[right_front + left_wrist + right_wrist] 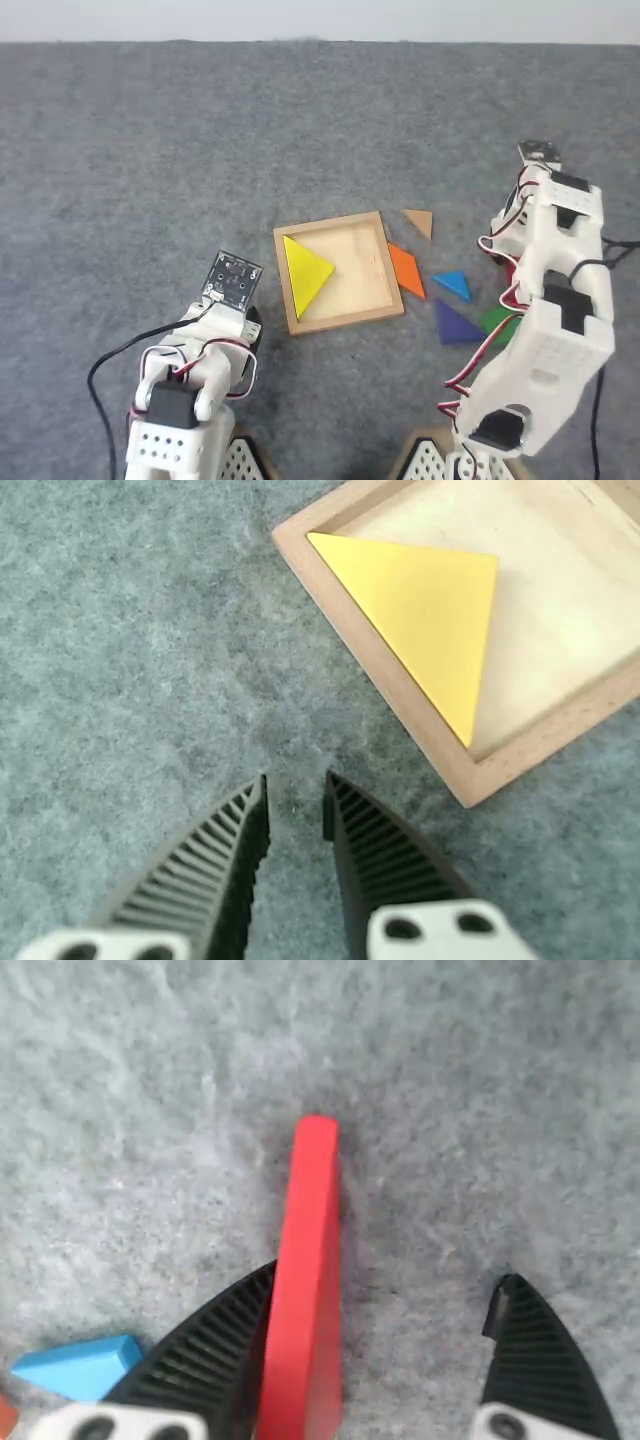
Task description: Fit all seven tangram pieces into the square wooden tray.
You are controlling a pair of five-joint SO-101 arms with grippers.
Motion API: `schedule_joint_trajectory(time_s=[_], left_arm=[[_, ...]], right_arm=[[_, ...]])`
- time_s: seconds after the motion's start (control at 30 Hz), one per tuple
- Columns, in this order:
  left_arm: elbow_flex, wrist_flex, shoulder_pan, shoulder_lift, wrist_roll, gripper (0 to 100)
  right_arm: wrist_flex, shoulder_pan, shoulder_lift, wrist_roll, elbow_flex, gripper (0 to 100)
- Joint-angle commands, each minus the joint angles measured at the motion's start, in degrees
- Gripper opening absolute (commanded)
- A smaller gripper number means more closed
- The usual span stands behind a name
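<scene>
The square wooden tray lies mid-table with a yellow triangle inside along its left side. In the left wrist view the tray and yellow triangle lie just ahead of my left gripper, which hovers over bare carpet, empty, its fingers a narrow gap apart. My right gripper is open. A red piece stands on edge against one finger, while the other finger stays well apart from it. A blue piece lies beside that gripper.
To the right of the tray lie a tan triangle, an orange piece touching the tray's edge, a blue triangle, a purple triangle and a green piece partly under the right arm. Grey carpet covers the table.
</scene>
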Motion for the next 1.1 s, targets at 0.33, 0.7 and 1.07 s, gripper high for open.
schedule_joint_trajectory(time_s=[0.33,0.7,1.07], left_arm=[[-0.4,0.26,0.09,-0.09,0.35,9],[-0.4,0.26,0.09,-0.09,0.35,9],[-0.4,0.26,0.09,-0.09,0.35,9]], right_arm=[[1.01,-0.66,0.13,0.79,-2.64,0.6],[5.41,-0.84,-4.0,0.7,-3.34,0.7],[16.92,-9.63,-28.09,-2.64,-1.23,0.7]])
